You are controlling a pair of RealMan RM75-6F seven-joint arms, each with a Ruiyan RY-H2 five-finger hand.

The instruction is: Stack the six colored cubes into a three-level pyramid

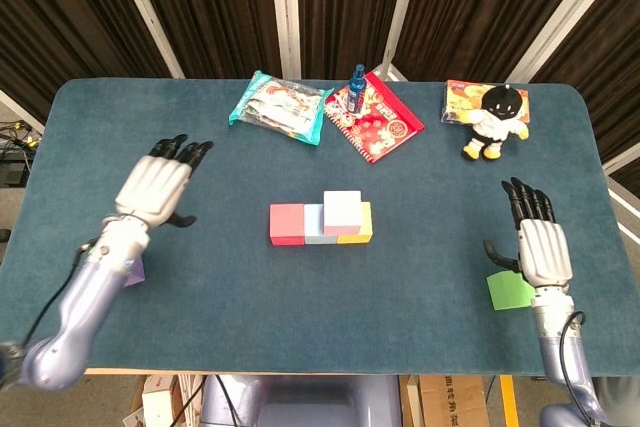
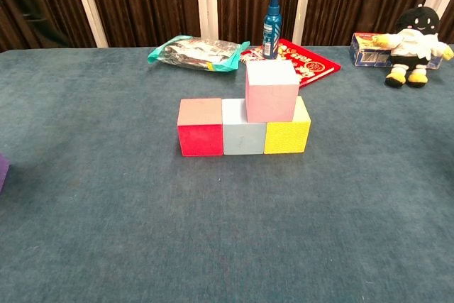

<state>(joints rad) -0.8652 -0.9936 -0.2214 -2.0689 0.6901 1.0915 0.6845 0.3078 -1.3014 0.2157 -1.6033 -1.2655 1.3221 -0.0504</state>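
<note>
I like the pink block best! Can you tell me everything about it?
The pink cube looks pale pink, with a lighter, almost white top, flat faces and a matte look. It sits upright on the second level, resting across the light blue cube and the yellow cube, so it straddles their seam. Nothing is on top of it, and no robot hand touches it.

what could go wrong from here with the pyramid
The pink cube sits across the seam of the light blue cube and yellow cube; seating the next cube beside it may nudge it off. The purple cube lies mostly hidden under the left robot hand, so that grasp may be misjudged.
</note>
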